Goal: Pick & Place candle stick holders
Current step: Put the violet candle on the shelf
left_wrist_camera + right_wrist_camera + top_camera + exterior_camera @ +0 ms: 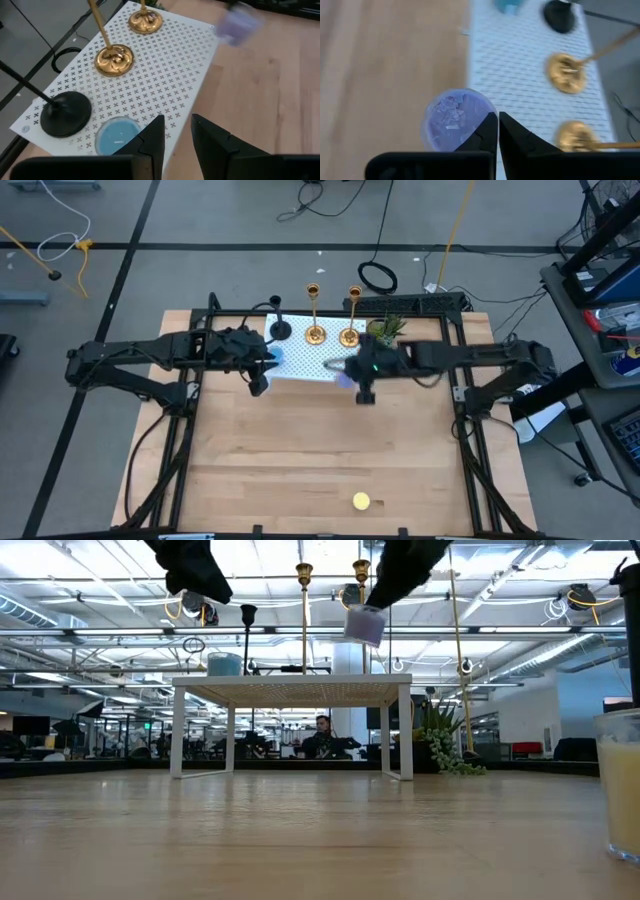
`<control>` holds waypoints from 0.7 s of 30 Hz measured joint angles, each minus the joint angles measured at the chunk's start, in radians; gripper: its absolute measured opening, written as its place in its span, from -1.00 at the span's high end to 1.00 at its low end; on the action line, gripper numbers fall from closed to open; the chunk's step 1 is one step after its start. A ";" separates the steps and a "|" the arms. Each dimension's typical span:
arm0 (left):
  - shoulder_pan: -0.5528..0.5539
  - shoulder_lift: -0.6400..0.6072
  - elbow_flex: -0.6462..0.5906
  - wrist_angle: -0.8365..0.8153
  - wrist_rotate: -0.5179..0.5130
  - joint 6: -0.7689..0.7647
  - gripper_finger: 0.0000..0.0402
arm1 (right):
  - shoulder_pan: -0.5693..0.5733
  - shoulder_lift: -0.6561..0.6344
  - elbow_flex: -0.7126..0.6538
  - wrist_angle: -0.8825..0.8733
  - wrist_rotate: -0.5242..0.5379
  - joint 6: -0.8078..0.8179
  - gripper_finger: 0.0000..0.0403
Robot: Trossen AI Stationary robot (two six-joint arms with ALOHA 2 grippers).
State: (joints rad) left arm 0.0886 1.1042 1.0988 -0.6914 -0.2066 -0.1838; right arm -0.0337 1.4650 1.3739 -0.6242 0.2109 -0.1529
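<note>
The wooden table (320, 450) has wide bare room in front, with only a small yellow candle (361, 501) near its front edge. At the back stands a white perforated stand (290, 692). On it, along its rear edge, are the three candle stick holders: the black holder (65, 113) at the left end, then the first gold holder (114, 59) and the second gold holder (145, 21); their cups are cut off in the left wrist view.

The left gripper (176, 136) hovers over the stand's front edge, fingers spread and holding nothing, with a blue candle (117, 136) just beside them and the holders farther back.

The right gripper (498, 131) hangs above the stand's right front corner, pinching the rim of a purple candle (454, 122), well apart from the holders.
</note>
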 joint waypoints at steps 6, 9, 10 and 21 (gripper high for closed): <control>-0.028 0.000 0.000 0.000 -0.001 0.023 0.49 | -0.111 0.042 0.040 -0.085 -0.007 -0.008 0.99; -0.039 0.000 0.000 0.000 -0.003 0.024 0.49 | -0.139 0.041 0.037 -0.113 -0.053 0.012 0.99; -0.043 0.000 0.000 0.000 -0.003 0.024 0.49 | -0.144 0.041 0.033 -0.107 -0.060 0.016 0.99; -0.080 0.000 0.000 0.000 -0.003 0.025 0.49 | -0.155 0.062 0.027 -0.088 -0.081 0.000 0.99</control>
State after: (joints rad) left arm 0.0088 1.1042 1.0988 -0.6916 -0.2096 -0.1593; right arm -0.1885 1.5272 1.4006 -0.7120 0.1300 -0.1526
